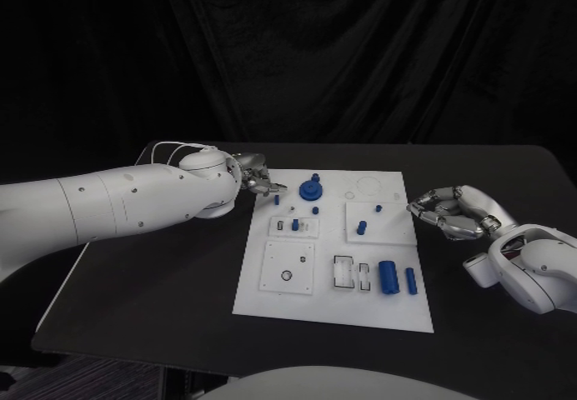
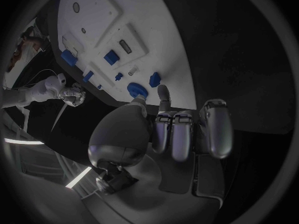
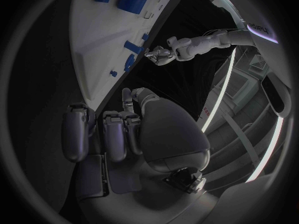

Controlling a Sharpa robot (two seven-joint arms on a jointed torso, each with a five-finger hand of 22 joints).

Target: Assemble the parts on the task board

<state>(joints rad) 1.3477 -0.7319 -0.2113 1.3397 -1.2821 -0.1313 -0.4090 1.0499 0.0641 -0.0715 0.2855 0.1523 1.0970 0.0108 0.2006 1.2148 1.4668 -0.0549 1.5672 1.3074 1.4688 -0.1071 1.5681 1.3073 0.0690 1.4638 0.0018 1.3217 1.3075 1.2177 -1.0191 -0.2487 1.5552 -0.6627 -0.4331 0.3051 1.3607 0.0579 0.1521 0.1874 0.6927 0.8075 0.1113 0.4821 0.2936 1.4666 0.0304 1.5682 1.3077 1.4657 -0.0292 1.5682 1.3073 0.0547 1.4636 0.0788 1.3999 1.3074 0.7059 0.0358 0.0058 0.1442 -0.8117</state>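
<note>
- White board point(image 1: 373, 308) flat mid-table on black table point(image 1: 157, 317), long side running away from the robot.
- Left hand point(image 1: 255, 181) at the board's far left corner, fingers curled in over the edge; tips just beside a small blue peg point(image 1: 277, 199). Whether anything is pinched cannot be told.
- In the left wrist view, that hand's fingers point(image 2: 177, 134) folded down over the palm, nothing visible between them, board point(image 2: 93, 15) beyond.
- Right hand point(image 1: 451, 212) just off the board's right edge, resting over the table, fingers curled inward, nothing seen in them.
- In the right wrist view, fingers point(image 3: 115, 134) folded close together beside the board point(image 3: 93, 45); left hand point(image 3: 159, 56) seen across it.
- Blue gear point(image 1: 312, 191) near the far edge, a short blue stub standing just behind it.
- Small blue pieces standing on the raised middle plates: one point(image 1: 296, 224) on the left plate, two point(image 1: 361, 226) on the right plate.
- Thick blue cylinder point(image 1: 388, 277) lying near the right near side, thin blue rod point(image 1: 411, 281) just beside it, parallel.
- Round hole point(image 1: 288, 276) in the near left plate.
</note>
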